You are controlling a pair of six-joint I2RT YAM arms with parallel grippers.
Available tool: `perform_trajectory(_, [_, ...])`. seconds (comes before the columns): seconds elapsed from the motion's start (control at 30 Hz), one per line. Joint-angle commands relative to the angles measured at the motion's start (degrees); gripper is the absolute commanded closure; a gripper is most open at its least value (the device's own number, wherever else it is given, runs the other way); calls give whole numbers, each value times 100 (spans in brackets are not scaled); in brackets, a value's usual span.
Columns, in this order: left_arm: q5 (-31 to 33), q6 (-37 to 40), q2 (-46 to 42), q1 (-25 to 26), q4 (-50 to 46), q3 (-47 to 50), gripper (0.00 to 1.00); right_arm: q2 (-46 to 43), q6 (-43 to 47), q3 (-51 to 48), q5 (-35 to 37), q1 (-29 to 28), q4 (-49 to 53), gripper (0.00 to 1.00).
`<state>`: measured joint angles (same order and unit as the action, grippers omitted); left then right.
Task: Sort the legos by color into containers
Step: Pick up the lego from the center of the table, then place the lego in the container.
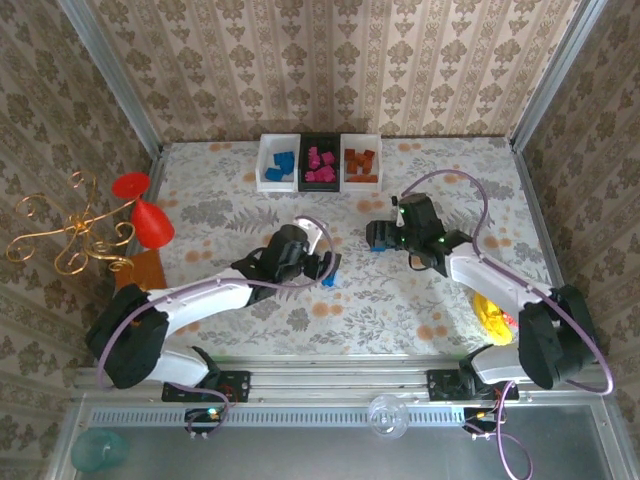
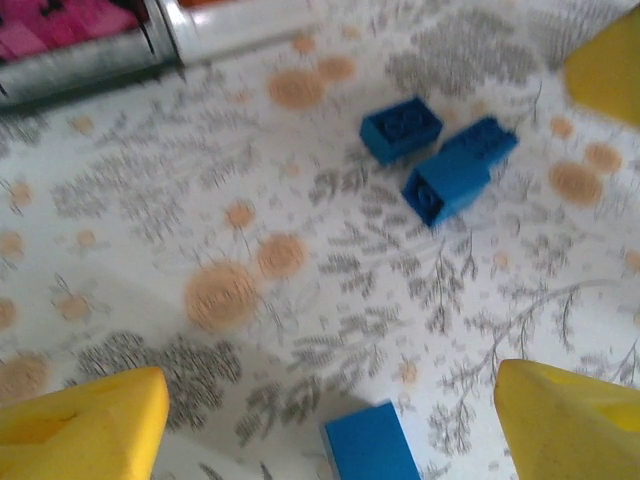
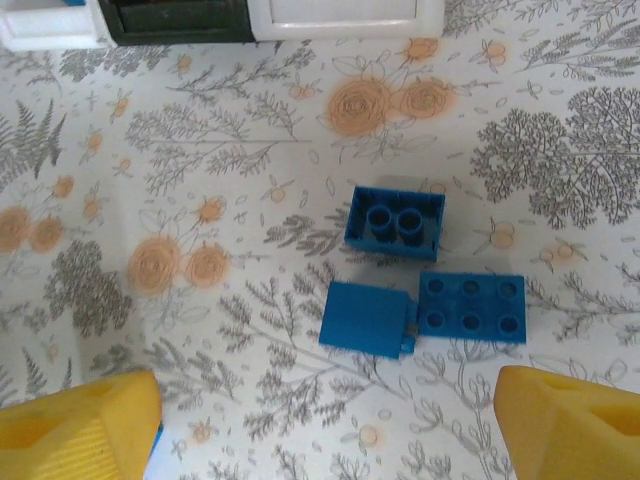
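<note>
**Op A:** Floral desk (image 1: pixel 450 180), busy print. What have I got at the tips?

**Op B:** Left end effector (image 2: pixel 330 400) is spread wide, nothing held; one blue brick (image 2: pixel 370 447) lies on the desk between its fingers (image 2: pixel 80 430). Right end effector (image 3: pixel 325 400) is spread too, empty, hovering short of three blue bricks (image 3: pixel 395 220) bunched together, two of them touching.

**Op A:** Risks?

**Op B:** I'd say closing the right one on that bunch could catch two bricks or flick one away. Both arms sit near each other mid-desk, so I fear a clash if they move together. Then the bins (image 1: pixel 343 150): blues belong in the left white bin (image 1: pixel 263 170), just beside the black bin (image 1: pixel 320 185) of pink bricks (image 1: pixel 320 162); a loose drop could land wrong.
</note>
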<state>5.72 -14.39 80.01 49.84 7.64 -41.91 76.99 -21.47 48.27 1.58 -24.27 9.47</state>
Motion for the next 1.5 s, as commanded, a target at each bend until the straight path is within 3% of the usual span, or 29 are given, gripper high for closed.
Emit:
perform_trajectory(0.0, [380,-352,347,299,-521,-224,13,-420,134,-396,-134,1,-168,7])
perform_trajectory(0.13, [783,-612,946,562,-877,-504,13,-966,-126,-1142,168,6,-1094,3])
perform_trajectory(0.33, [840,-626,1659,588,-1002,-889,21,-1650,-173,-1646,507,6,-1417,2])
perform_trajectory(0.63, [856,-678,2137,607,-1041,-1188,54,-1960,-203,-1906,688,8,-1579,2])
perform_trajectory(0.9, [1392,-583,1632,594,-990,-1041,68,-1898,-235,-1889,452,6,-1641,3])
perform_trajectory(1.03, [1560,-276,1095,207,-914,-1053,69,-1833,-254,-1913,137,-54,-1913,4])
perform_trajectory(1.2, [1362,9,633,-710,-749,-1370,70,-1708,-110,-1935,-143,-309,-2252,4])
perform_trajectory(1.47, [960,112,1556,-2036,-506,-2512,69,-1392,390,-1900,-529,-937,-2799,4])
